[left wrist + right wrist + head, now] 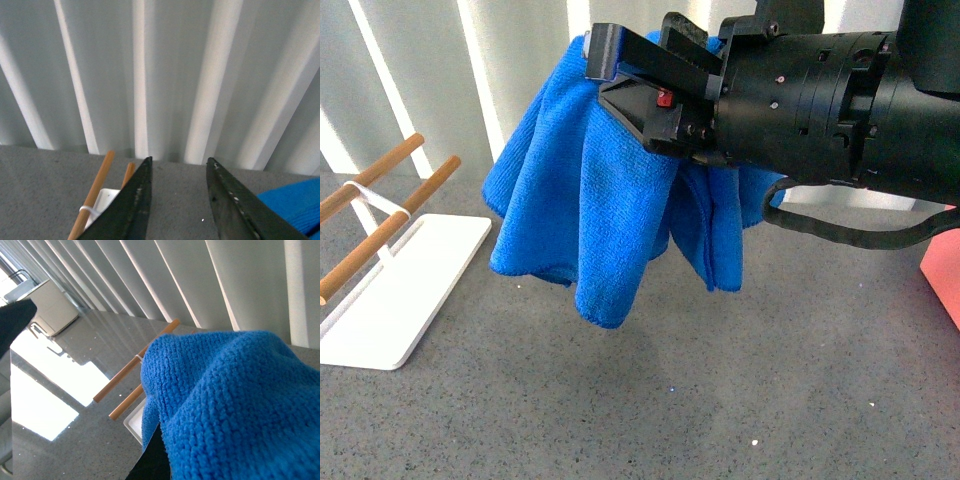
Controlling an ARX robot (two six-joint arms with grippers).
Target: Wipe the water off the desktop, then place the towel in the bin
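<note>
Blue towel [580, 210] hanging above desktop [720, 400], pinched in right gripper [625, 85]; left gripper [178, 160] spread and empty. Surface looking dry, wiping probably done; remaining: carry over to pink bin [945, 275] at right, release.

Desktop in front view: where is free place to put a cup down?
The desktop is bare across the near middle, under the hanging towel, from the white tray to the pink bin. The left side is crowded by the tray and its wooden bars.
</note>
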